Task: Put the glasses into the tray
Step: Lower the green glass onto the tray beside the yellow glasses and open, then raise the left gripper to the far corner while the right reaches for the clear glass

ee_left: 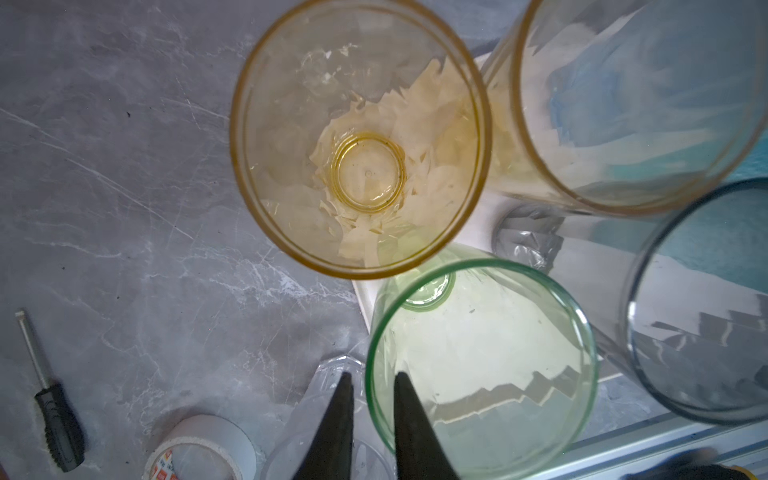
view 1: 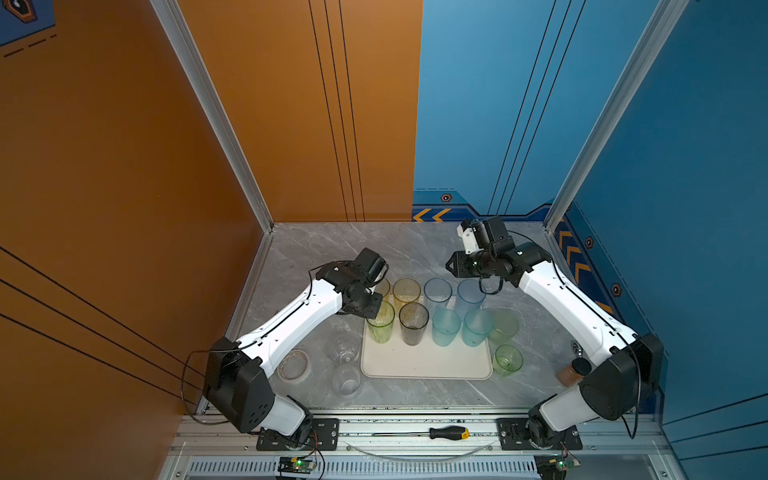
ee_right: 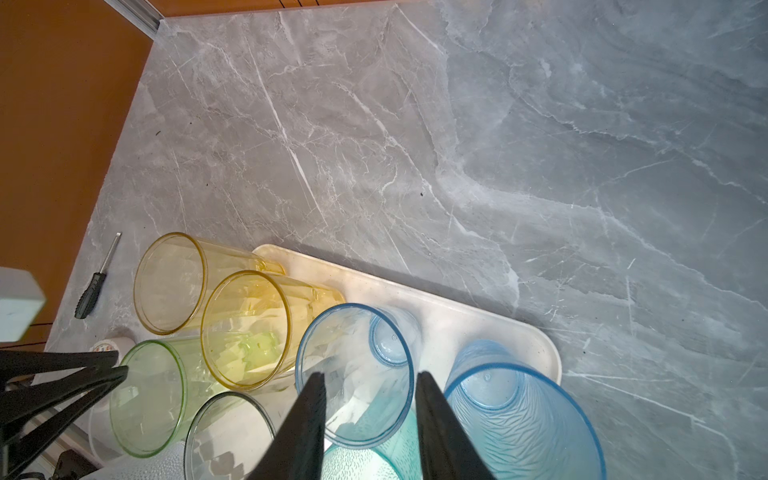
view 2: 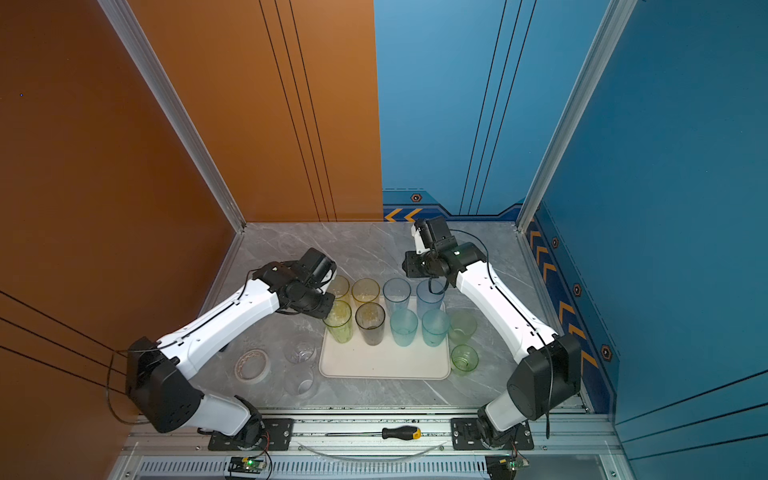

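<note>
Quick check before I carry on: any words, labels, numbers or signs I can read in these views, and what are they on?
No words or numbers are readable.
On the tape roll: red print inside the core, too blurred to read.
On the back wall: two orange chevrons and a hexagon mark, no lettering.
On the right wall: a row of similar orange arrows and hexagons, no lettering.
</note>
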